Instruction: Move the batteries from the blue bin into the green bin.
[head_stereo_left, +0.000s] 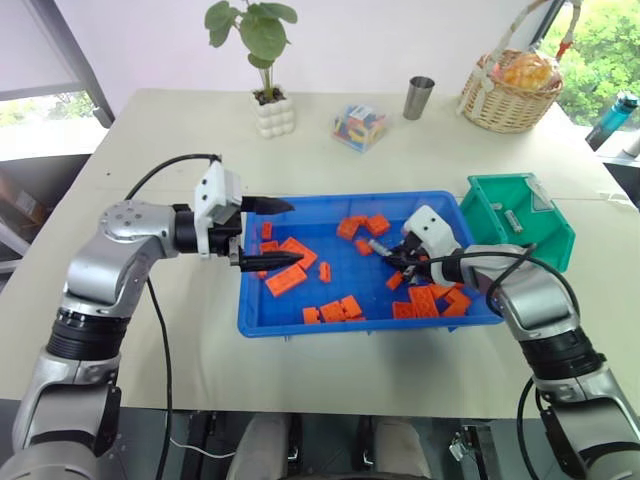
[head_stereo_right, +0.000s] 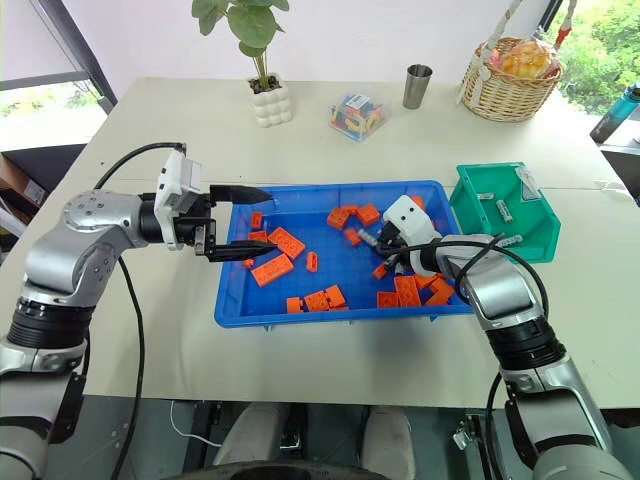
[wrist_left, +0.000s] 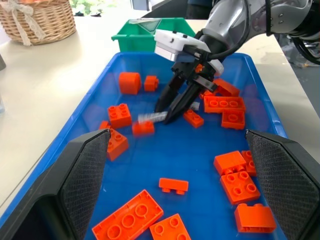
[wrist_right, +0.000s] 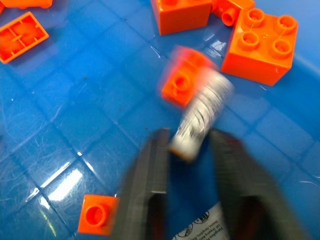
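Lower middle of the head view: blue bin (head_stereo_left: 262, 322) on the pale table (head_stereo_left: 150, 130), scattered with orange bricks (head_stereo_left: 287, 279).

Right gripper (head_stereo_right: 374, 242) down inside the bin, right of centre, fingers clenched on one end of a battery (wrist_right: 200, 116). Battery tilted, far end resting against or just beside a small orange brick (wrist_right: 181, 84); cannot tell if touching. Battery's free end pointing towards frame left in the head view.

Left gripper (head_stereo_left: 287, 232) over the bin's left rim, fingers spread wide, nothing between them, pointing across the bin towards the right gripper. Well apart from the battery.

Green bin (head_stereo_left: 486, 209) just beside the blue bin's upper right corner, sloped front facing frame left. At least two batteries (head_stereo_right: 491, 203) lying inside it, another one (head_stereo_right: 510, 240) at its lower lip by the right arm.

Further back, upper part of the frame: clear box (head_stereo_left: 360, 126) of coloured pieces near centre, metal cup (head_stereo_left: 418, 97) just right of it, wicker basket (head_stereo_left: 508, 100) at upper right, potted plant (head_stereo_left: 265, 75) in a white pot at upper centre-left. Blue bottle (head_stereo_left: 611, 120) at the far right edge.
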